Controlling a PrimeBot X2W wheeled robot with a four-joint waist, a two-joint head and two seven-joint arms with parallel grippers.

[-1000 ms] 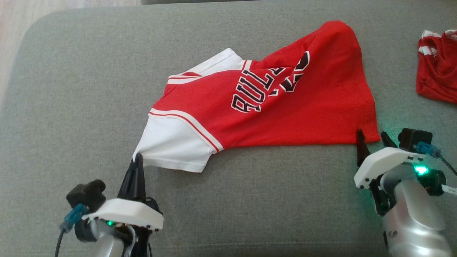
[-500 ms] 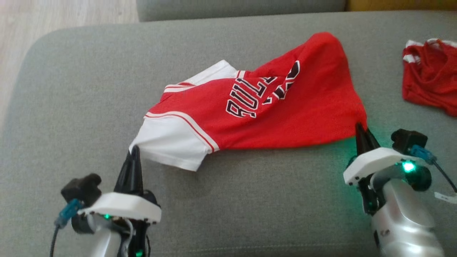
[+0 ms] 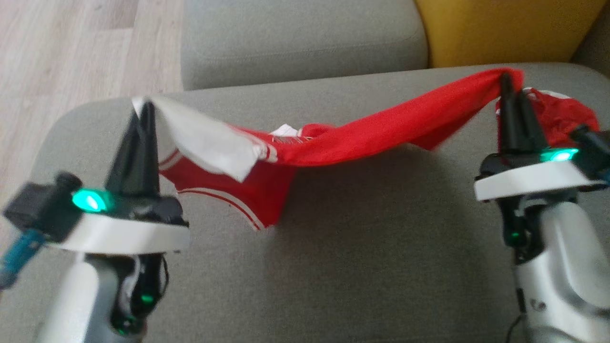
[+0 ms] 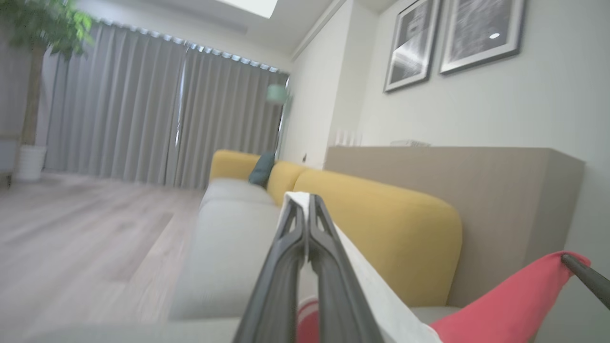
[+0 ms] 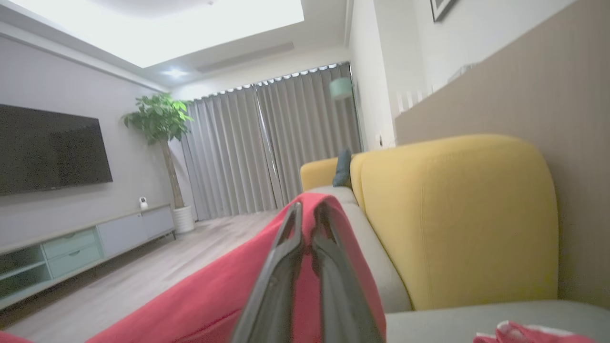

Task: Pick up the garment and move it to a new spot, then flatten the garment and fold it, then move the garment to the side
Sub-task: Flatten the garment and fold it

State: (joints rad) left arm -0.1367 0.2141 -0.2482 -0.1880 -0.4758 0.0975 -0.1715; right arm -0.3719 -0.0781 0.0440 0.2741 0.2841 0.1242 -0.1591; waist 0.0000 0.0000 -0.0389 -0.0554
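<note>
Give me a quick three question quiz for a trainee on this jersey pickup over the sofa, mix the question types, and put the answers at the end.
1. True or false: the red and white jersey lies flat on the grey sofa seat.
2. Which part of the jersey is pinched by the fingers of the left gripper? A: a red hem. B: a white sleeve. C: nothing.
3. Fill in: the right gripper is shut on the jersey's ___ coloured end.

Key: 1 false, it hangs strung between the two grippers. 2 B. 3 red.
</note>
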